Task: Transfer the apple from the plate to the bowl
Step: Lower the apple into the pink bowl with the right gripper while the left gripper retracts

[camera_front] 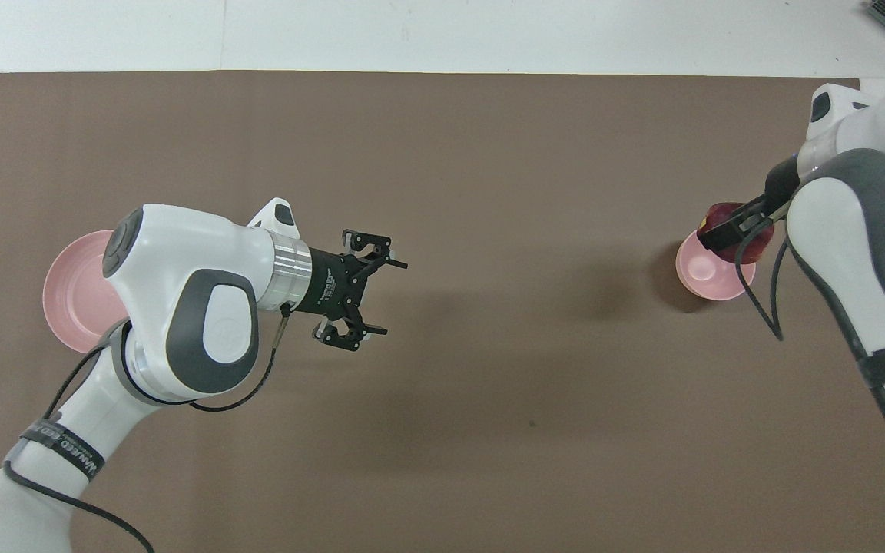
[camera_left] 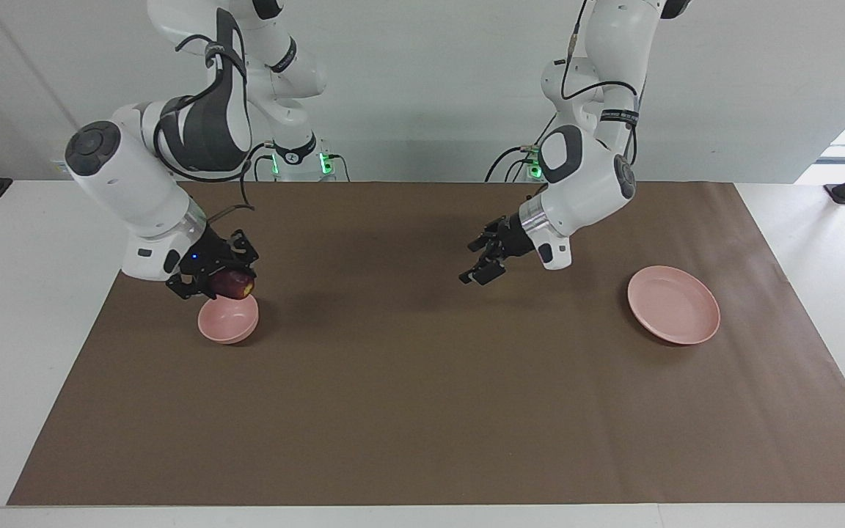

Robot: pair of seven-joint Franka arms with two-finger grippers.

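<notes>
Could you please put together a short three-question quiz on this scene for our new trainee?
1. True or false: the apple rests on the plate.
2. Which gripper holds the apple: A) left gripper, B) right gripper, C) neither?
3. Fill in: the held apple is over the ____.

Key
1. False. The plate, toward the left arm's end of the brown mat, has nothing on it; the apple is up in a gripper.
2. B. The right gripper is shut on the apple; the left gripper hangs open over the mat's middle, moving.
3. Bowl, toward the right arm's end of the mat; the apple is well above its rim, not yet released.
</notes>
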